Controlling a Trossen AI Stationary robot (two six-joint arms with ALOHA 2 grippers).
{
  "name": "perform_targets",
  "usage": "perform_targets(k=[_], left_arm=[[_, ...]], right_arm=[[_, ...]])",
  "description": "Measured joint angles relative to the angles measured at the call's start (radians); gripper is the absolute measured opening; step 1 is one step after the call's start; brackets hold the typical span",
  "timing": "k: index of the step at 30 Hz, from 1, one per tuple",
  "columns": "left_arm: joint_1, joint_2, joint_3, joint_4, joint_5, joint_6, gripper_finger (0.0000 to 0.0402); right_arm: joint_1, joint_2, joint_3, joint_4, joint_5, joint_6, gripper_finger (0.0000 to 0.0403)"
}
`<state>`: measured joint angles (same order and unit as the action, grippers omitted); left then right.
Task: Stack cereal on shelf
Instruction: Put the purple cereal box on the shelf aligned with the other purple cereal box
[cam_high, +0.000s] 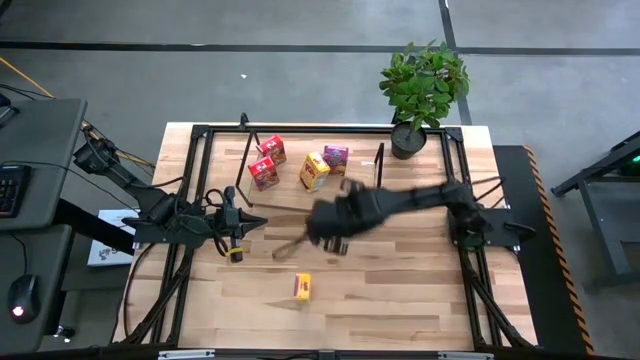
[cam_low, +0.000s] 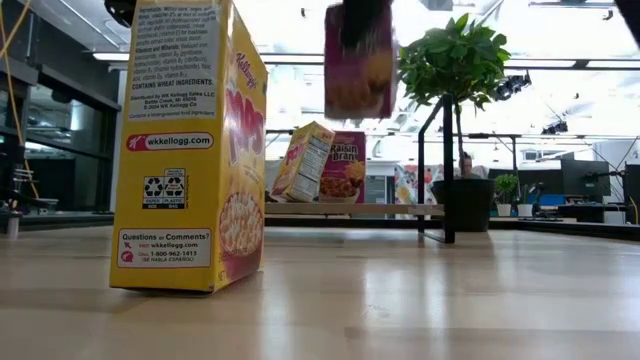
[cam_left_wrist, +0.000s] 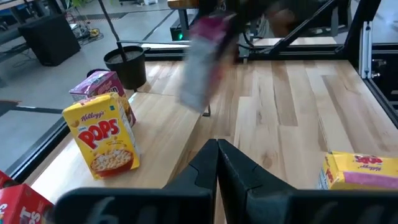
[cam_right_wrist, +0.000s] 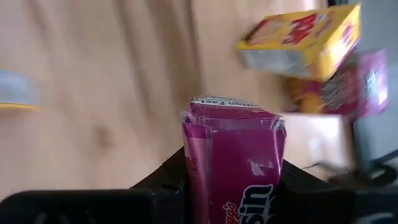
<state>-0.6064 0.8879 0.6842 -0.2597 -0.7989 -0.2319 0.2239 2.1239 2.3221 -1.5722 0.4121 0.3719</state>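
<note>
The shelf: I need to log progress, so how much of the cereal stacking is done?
Four boxes already stand on the shelf: two red boxes, a yellow box and a magenta box. In hand: the right gripper holds the second magenta box off the table. Left: the other yellow box stands on the tabletop near the front. The left gripper waits shut at the table's left side.

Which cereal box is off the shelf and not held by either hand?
The yellow box standing alone on the near tabletop. The right hand holds a purple box; the others sit on the shelf.
</note>
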Motion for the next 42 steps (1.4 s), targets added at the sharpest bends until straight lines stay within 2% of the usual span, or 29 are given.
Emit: perform_targets(k=[3,9,13,22,29,38,42], left_arm=[[0.0,0.0,0.0,0.002,0.0,0.0,0.0],[0.0,0.0,0.0,0.015,-0.025,-0.001,0.0],[0.0,0.0,0.0,0.02,-0.028,0.005,0.0],[0.0,0.0,0.0,0.02,-0.031,0.026,0.0],[0.0,0.0,0.0,0.027,-0.031,0.025,0.0],[0.0,0.0,0.0,0.03,-0.031,0.024,0.0],[0.0,0.0,0.0,0.033,-0.031,0.025,0.0]], right_arm=[[-0.094,0.001,-0.04,0.018,0.0,-0.156,0.0105],[-0.249,-0.008,-0.216,0.123,-0.055,-0.298,0.0106],[-0.293,-0.057,-0.367,0.307,-0.133,-0.4,0.0106],[-0.378,-0.224,-0.615,0.541,-0.156,-0.485,0.0106],[-0.432,-0.225,-0.638,0.562,-0.283,-0.512,0.0106],[-0.434,-0.223,-0.638,0.574,-0.365,-0.539,0.0106],[-0.434,-0.223,-0.638,0.574,-0.368,-0.556,0.0112]])
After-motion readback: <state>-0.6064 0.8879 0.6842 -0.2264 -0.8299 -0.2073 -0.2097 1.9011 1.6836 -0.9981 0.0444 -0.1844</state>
